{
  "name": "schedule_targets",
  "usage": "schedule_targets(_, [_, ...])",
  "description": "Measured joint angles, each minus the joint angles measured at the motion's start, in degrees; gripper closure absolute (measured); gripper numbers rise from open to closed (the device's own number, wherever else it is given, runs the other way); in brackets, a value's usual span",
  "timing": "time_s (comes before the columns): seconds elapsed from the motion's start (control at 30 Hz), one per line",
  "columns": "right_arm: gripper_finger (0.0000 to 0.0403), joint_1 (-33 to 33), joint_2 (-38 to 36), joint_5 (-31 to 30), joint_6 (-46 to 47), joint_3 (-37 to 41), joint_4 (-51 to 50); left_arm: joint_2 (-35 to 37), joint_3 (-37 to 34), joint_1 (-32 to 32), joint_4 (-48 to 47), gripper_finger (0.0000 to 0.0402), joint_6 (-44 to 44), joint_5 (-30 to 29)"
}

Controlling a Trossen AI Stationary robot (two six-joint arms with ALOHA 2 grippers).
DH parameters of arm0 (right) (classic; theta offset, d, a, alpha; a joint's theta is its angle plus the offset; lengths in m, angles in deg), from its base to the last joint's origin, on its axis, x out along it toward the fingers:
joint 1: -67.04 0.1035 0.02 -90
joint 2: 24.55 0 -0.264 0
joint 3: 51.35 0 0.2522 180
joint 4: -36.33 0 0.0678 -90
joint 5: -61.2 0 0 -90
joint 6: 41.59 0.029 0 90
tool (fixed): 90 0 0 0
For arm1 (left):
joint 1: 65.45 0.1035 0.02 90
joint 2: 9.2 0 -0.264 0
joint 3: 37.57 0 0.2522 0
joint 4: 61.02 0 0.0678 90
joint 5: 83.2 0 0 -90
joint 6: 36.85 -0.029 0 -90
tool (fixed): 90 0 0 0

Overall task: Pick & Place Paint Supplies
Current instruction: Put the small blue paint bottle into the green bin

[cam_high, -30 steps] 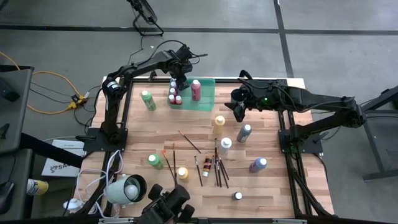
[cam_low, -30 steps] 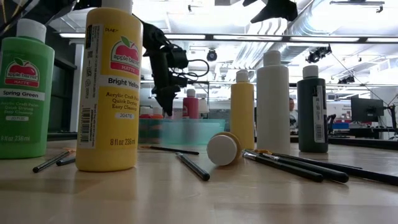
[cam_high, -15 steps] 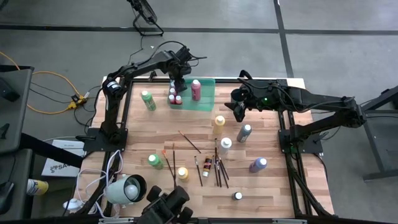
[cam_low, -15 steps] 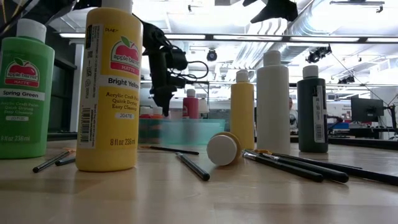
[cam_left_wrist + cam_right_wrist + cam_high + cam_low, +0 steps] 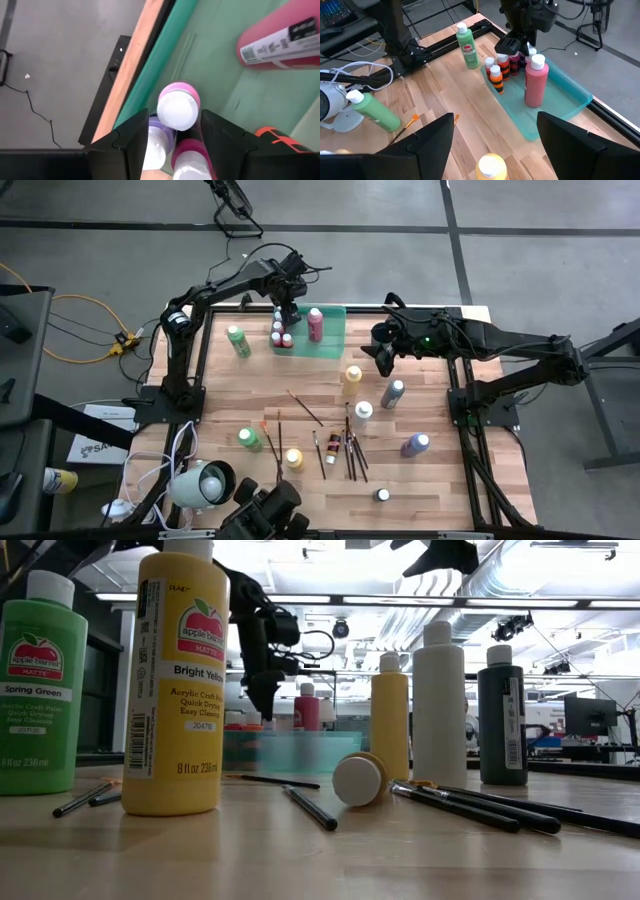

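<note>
High view: left gripper (image 5: 288, 306) is hanging over the back-left corner of the green tray (image 5: 335, 345), right above a cluster of small bottles (image 5: 281, 333). Left wrist view is showing its fingers (image 5: 132, 142) spread, standing either side of a pink small bottle with a white cap (image 5: 177, 105), not squeezing it; a purple one (image 5: 156, 144) and a magenta one (image 5: 188, 159) are sitting just beside it. A big pink bottle (image 5: 315, 323) is standing upright in the tray near the cluster; the right wrist view is showing it too (image 5: 535, 82), with orange-and-black small bottles (image 5: 495, 78) at the tray's left end.

Right gripper (image 5: 384, 358) is waiting over the table's right side, just right of the tray, fingers (image 5: 425, 142) wide apart, holding nothing.

Rest of the paint supplies are sitting out on the wooden table (image 5: 440, 475): green bottle (image 5: 237, 340) left of the tray, yellow bottle (image 5: 352, 376) in front of it, grey bottle (image 5: 393, 392), white bottle (image 5: 362, 413), purple bottle (image 5: 415, 444) standing toward the right side, another green bottle (image 5: 248, 438) and a yellow one (image 5: 293, 458) toward the front. Paintbrushes (image 5: 352, 448) are lying scattered mid-table, one more brush (image 5: 304, 407) apart from them.

Low view: Bright Yellow bottle (image 5: 183, 680) and Spring Green bottle (image 5: 40, 685) are standing close to the lens, brushes lying flat beside them.
</note>
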Motion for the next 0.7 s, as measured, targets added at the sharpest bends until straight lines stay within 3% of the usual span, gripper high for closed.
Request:
schedule_targets(0.23, [0.0124,0.0,0.0,0.17,-0.02,0.0,-0.27,3.34,0.0,-0.02,-0.21,0.0227,-0.52,0.33])
schedule_targets(0.5, [0.0124,0.13,0.0,1.4,-0.02,0.0,-1.1,9.24,0.09,-0.1,-3.41,0.0226,-1.98,5.21])
schedule_targets(0.7, [0.0124,0.15,0.02,1.55,0.06,0.0,-2.03,14.04,0.1,-3.22,-5.92,0.0226,-3.0,6.78])
